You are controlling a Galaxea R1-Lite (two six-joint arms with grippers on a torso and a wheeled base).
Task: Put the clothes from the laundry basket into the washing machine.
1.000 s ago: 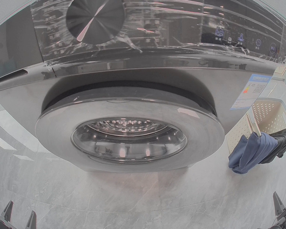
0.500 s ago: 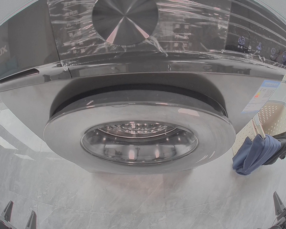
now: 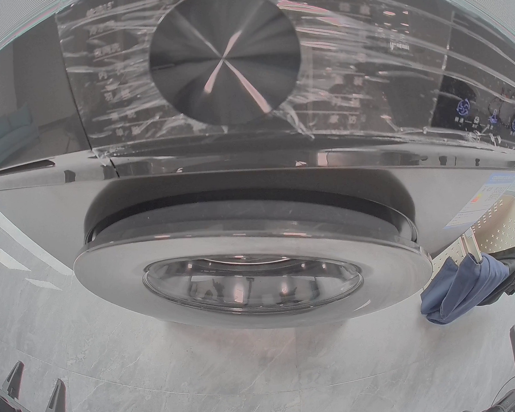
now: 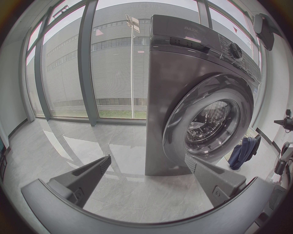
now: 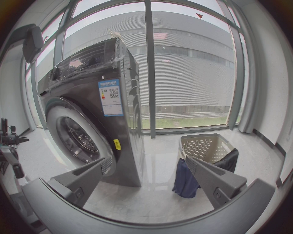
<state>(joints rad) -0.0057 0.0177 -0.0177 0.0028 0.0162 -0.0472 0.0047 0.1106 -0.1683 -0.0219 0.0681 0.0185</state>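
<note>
Head view: the washing machine (image 3: 55,205) stands straight ahead with its round door (image 3: 251,277) shut. That is the main hazard, since nothing can go in until the door is opened. The left end effector (image 3: 35,390) sits low over the floor (image 3: 246,361), its fingers apart and empty. The laundry basket (image 3: 500,229) stands off to the right, past the machine's corner. A blue garment (image 3: 459,285) and a black garment (image 3: 514,262) hang over its near rim.

Left wrist view: the fingers stand well apart, with nothing between them. Beyond them the door's glass shows a drum that looks bare, so the load probably has not started. A tall window (image 4: 116,61) runs behind the machine.

Right wrist view: the right end effector (image 5: 148,161) is also spread and empty, and it faces the gap between machine and basket. The draped clothes are the likely trouble here. A pinch on a loose fold could slip, or it could drag the light basket along and drop cloth on the floor. The machine's side panel lies between basket and door
</note>
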